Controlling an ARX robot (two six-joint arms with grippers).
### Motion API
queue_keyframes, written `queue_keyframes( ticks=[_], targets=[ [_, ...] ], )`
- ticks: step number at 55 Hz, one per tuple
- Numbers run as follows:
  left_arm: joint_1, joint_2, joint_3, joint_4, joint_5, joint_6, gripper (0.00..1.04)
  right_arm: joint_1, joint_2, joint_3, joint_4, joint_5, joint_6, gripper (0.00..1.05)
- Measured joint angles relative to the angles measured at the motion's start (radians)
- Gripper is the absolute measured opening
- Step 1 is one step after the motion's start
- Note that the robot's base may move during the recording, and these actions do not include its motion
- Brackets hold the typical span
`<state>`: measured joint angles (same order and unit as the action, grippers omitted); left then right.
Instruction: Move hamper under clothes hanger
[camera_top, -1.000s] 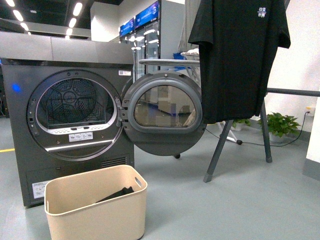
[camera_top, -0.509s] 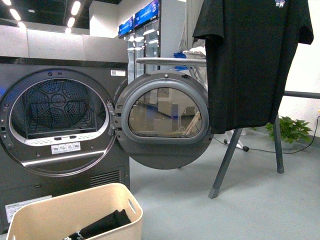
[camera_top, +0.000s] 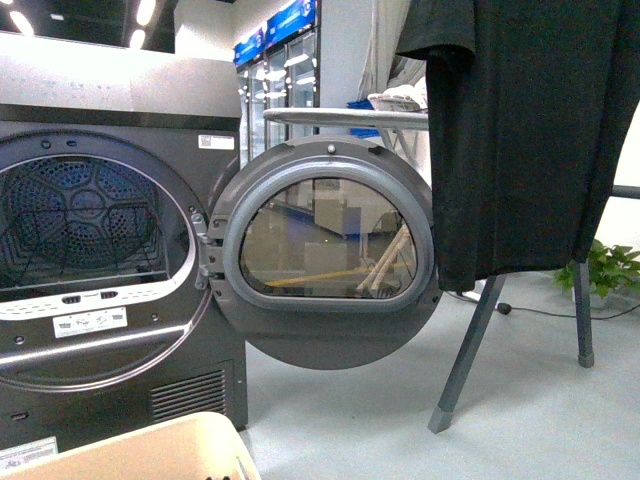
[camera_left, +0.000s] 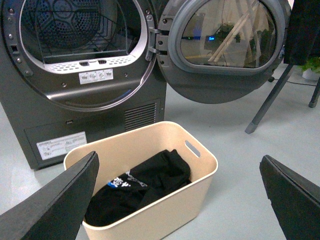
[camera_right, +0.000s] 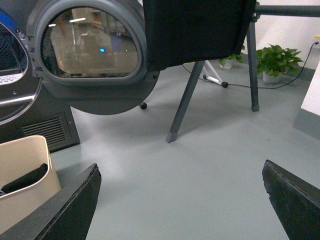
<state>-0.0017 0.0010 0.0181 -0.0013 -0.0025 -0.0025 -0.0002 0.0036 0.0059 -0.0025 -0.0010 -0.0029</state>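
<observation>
The beige plastic rectangular hamper (camera_left: 172, 212) with rounded corners stands on the floor in front of the dark grey dryer (camera_top: 110, 100), close to its base. In the front view only a part of the hamper's rim shows, at about 7 o'clock. Inside it lies a crumpled black garment (camera_left: 142, 180). The tall dark grey metal clothes hanger (camera_top: 468, 350) stands well apart, at about 4 o'clock in the front view, with a black T-shirt (camera_top: 535, 130) hanging on it, so the hamper is not yet under it. The left gripper (camera_left: 178, 157) is spread wide and empty, and so is the right gripper (camera_right: 181, 165); neither touches the hamper. I judge that the step now is to take hold of the hamper. A good way is probably to close on the rim near the slot handle (camera_left: 192, 148). Then slide the hamper low along the floor toward 2 o'clock, passing clear of the open round dryer door (camera_top: 325, 255), and stop between the splayed legs, below the shirt. The smooth grey floor (camera_right: 200, 190) looks bare on this path, so sliding should go easily. Behind the hanger stand a potted green plant (camera_right: 272, 60) and a black cable (camera_right: 280, 82), and far behind are glass-door fridges (camera_top: 275, 70).
</observation>
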Motion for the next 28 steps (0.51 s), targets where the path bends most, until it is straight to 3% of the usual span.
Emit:
queue_keyframes(
  ticks=[28],
  targets=[
    [0.0, 0.0, 0.0, 0.0, 0.003, 0.0, 0.98, 0.0, 0.0, 0.0, 0.0, 0.0, 0.0, 0.97]
  ],
)
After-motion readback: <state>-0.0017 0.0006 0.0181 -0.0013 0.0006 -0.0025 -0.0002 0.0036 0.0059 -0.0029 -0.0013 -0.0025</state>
